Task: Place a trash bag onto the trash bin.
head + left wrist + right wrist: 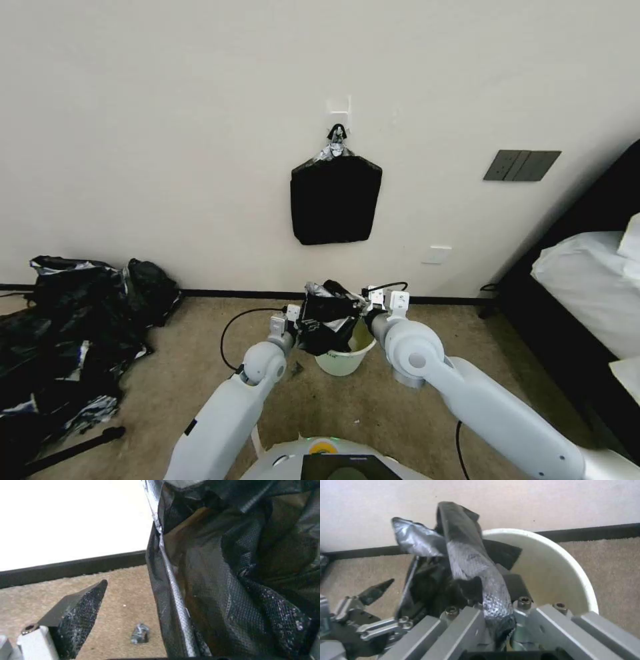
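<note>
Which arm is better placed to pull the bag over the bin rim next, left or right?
Probably the right. The right gripper is shut on the bag directly above the bin rim. The left gripper stands open beside the bag, outside the rim, gripping nothing.

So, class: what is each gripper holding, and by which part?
The right gripper pinches the trash bag by a bunched edge above the trash bin. The left gripper stands open beside the bag, holding nothing.
</note>
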